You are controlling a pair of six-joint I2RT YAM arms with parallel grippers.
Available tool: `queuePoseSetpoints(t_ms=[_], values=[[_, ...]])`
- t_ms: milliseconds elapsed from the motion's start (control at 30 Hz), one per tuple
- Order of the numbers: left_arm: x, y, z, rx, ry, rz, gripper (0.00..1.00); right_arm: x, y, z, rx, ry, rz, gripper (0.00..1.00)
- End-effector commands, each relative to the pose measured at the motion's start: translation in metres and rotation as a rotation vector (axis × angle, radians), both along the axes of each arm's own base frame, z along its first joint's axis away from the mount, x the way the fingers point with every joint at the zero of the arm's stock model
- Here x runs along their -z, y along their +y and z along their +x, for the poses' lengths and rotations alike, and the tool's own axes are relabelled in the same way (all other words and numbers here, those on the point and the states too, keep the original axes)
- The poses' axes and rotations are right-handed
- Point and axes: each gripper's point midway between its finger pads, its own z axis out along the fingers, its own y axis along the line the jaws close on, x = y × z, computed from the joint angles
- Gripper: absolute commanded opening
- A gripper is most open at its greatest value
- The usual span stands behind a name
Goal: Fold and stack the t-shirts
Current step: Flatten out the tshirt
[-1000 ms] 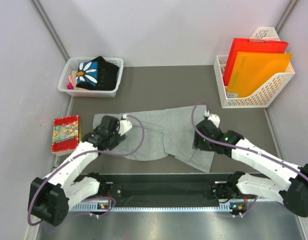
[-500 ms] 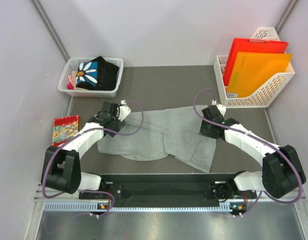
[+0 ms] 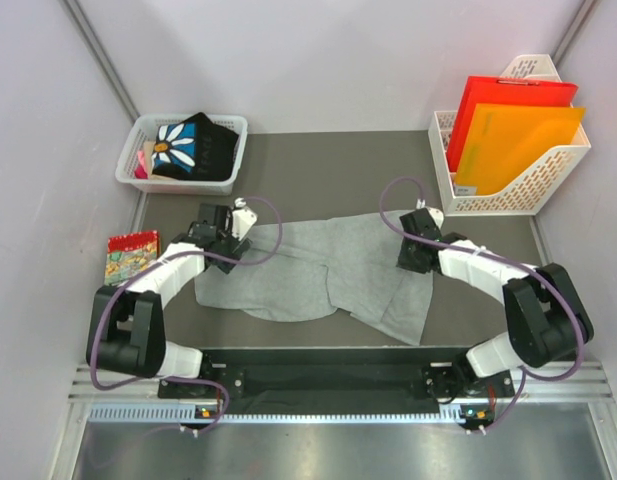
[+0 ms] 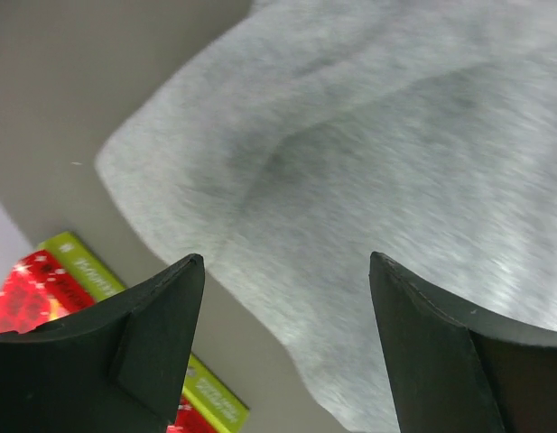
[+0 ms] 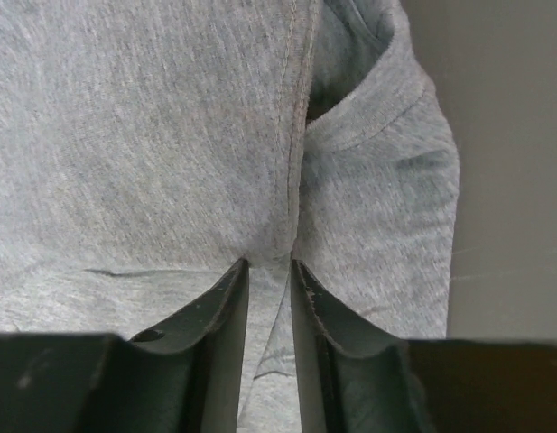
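Now pinching, with right fingers narrowed from a second ago, a seam of the plain light heather-grey cloth t-shirt spread beneath; left fingers wide over its edge, so likely starting a fold.

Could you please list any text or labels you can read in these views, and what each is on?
Nothing reads clearly.
Label on the file holder: too small.
Red packet, green edge print: blurred.
Black t-shirt: daisy print, no legible words.
Grey t-shirt: no text.
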Motion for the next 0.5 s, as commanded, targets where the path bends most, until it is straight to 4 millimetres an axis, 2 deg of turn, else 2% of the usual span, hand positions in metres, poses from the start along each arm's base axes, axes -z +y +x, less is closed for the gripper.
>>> queuePoseSetpoints(t_ms=[0,67,200,300,467], values=[[-0.001,-0.031,-0.031,0.061,0.035,-0.135,0.79,-0.008,0.006,0.024,0.0,-0.059,0.03,0.21],[0.008,-0.038,-0.045,0.086,0.059,-0.143,0.79,-0.004,0.007,0.026,-0.002,-0.053,0.026,0.17],[0.029,-0.039,-0.062,0.095,0.113,-0.128,0.79,-0.008,0.006,0.034,0.003,-0.063,0.022,0.01],[0.041,-0.037,-0.071,0.099,0.149,-0.116,0.78,-0.016,0.001,0.042,0.014,-0.084,0.013,0.0],[0.042,-0.036,-0.075,0.11,0.16,-0.092,0.78,-0.033,-0.009,0.063,0.047,-0.125,0.014,0.0]])
